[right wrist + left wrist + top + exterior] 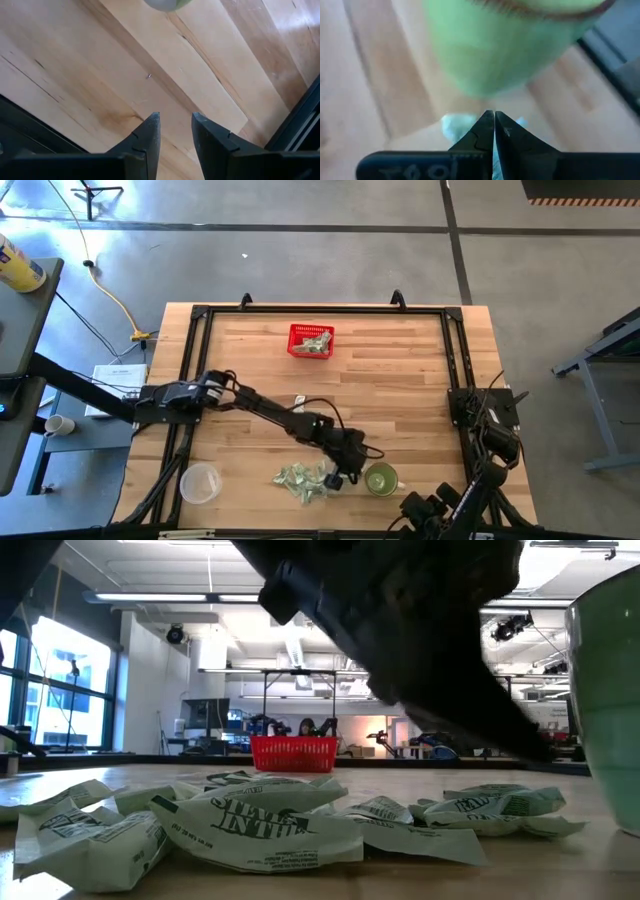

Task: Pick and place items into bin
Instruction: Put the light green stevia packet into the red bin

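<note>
Several crumpled green-and-white items (305,480) lie in a pile on the wooden table near its front edge, spread across the foreground of the low view (250,830). The red bin (311,340) stands at the far middle with a few items in it. My left gripper (350,476) reaches over the pile's right end, next to a green cup (381,478), and is shut on nothing. My right gripper (175,130) hangs open over bare wood near the front right corner (422,506). My left gripper has nothing at its fingertips; bits of a pale item on the table show on both sides of the shut tips. The fingers slant downward from the table's left.
A clear plastic cup (200,483) stands at the front left. The green cup fills the right edge of the low view (605,700) and lies close ahead of my left fingers (510,45). A black frame (320,310) borders the table.
</note>
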### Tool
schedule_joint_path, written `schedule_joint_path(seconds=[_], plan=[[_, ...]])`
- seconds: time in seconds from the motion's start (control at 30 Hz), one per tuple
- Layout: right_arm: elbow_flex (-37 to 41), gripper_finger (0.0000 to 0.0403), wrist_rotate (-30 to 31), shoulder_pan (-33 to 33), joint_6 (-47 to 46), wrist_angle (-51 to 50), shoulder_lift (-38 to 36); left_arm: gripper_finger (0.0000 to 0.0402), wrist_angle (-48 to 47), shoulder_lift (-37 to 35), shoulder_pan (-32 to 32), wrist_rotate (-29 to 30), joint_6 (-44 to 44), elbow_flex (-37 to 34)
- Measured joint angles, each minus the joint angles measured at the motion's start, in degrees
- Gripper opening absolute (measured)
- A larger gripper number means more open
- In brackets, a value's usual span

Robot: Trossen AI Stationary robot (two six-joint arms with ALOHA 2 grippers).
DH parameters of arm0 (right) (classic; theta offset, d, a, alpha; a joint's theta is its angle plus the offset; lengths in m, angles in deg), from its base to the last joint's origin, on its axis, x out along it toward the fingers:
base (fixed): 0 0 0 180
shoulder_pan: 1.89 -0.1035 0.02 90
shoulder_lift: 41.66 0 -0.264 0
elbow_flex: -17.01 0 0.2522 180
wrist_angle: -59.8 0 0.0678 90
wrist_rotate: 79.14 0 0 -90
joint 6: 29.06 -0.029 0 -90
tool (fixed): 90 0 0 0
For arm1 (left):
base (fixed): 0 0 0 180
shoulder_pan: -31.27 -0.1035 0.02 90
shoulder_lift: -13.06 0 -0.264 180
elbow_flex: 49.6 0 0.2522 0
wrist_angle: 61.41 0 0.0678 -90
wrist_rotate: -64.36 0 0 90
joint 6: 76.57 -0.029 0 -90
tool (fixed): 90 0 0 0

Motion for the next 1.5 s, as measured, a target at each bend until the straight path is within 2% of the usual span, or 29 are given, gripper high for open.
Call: schedule_joint_path(seconds=[0.13, 0.27, 0.37, 0.5, 0.63, 0.73, 0.87, 1.17, 1.27, 1.5], plan=[[0.0, 0.0103, 0.38, -0.21, 0.2, -0.02, 0.0, 0.0053, -6.4, -0.67, -1.27, 2.97, -2.5, -0.13], [0.0, 0.0103, 1.41, -0.58, 1.3, 0.46, 0.0, 0.0065, -8.87, -3.17, -2.4, 3.01, -3.85, 0.03], [0.0, 0.0103, 1.92, -0.63, 1.82, 0.86, 0.0, 0.01, -10.07, -3.31, -2.38, 2.98, -3.79, -0.04], [0.0, 0.0103, 1.95, -0.69, 1.93, 0.94, 0.0, 0.0167, -10.23, -3.23, -1.81, 2.94, -3.77, 0.0], [0.0, 0.0103, 2.09, -0.96, 2.0, 0.97, 0.0, 0.0225, -10.76, -3.23, -1.33, 6.85, -3.82, -0.04], [0.0, 0.0103, 2.11, -1.0, 2.22, 0.97, 0.0, 0.0247, -10.31, -3.23, -1.44, 8.52, -3.84, -0.02], [0.0, 0.0103, 2.72, -1.0, 2.69, 0.97, 0.0, 0.0241, -10.43, -3.23, -2.19, 8.45, -4.73, -0.02], [0.0, 0.0103, 2.86, -0.98, 3.07, 0.49, 0.0, 0.0153, -10.76, -3.23, -1.73, 6.64, -4.9, -0.02], [-0.01, 0.0103, 2.86, -0.98, 3.07, 0.49, 0.0, 0.0148, -10.23, -2.39, -1.41, 8.39, -4.02, 0.02], [-0.02, 0.0103, 2.53, -0.98, 3.06, 0.36, 0.0, 0.0168, -12.14, -0.81, -1.46, 9.77, -3.63, 0.09]])
